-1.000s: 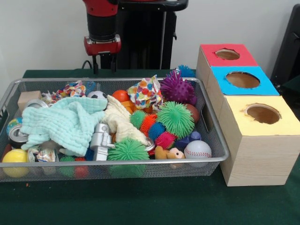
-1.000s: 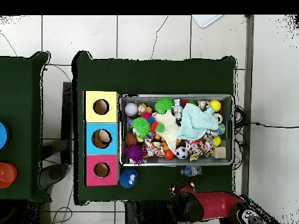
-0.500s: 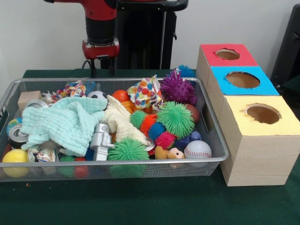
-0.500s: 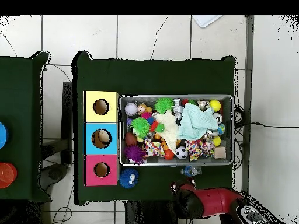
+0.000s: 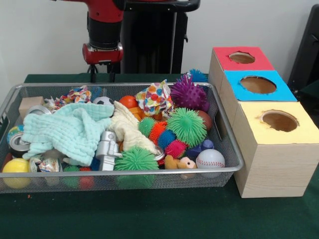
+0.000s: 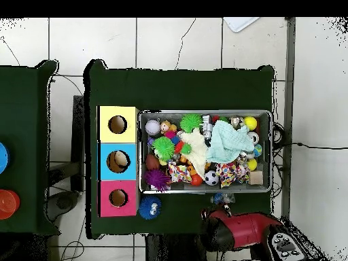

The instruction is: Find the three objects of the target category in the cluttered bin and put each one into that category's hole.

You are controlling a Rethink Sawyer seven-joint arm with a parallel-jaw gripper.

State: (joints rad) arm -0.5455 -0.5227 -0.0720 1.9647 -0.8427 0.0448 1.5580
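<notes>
We see the dark green table (image 5: 164,214) carrying a wire mesh bin (image 5: 227,149) packed with clutter, and at its 3 o'clock side a row of three boxes, each with one hole: red (image 5: 241,58), blue (image 5: 257,84), yellow (image 5: 279,121). The arm's gripper (image 5: 101,75) hangs beyond the bin's 12 o'clock edge, outside the rim and touching nothing. Two dark fingers point down with a fully open gap between them and nothing held, though against the dark backdrop we cannot be fully sure of the gap.

The task does not name the category, so we judge candidates only. Spiky balls look the most numerous: one purple (image 5: 189,93), two large green (image 5: 187,126) (image 5: 136,159), with smaller ones bunched at the centre, and a blue one (image 6: 149,206) lying outside the bin on the table. We count one baseball (image 5: 210,159), one soccer ball (image 5: 103,101), two yellow balls (image 5: 16,166), one mint cloth (image 5: 70,129), one cream cloth (image 5: 127,128), one silver robot toy (image 5: 106,147), one wooden block (image 5: 29,104).

The risks, as we judge them: the cloths cover part of the heap and could hide a target or snag on the fingers; spiky balls pressed together may lift in pairs; round balls could roll off; a descent near the rim could strike the wire.
</notes>
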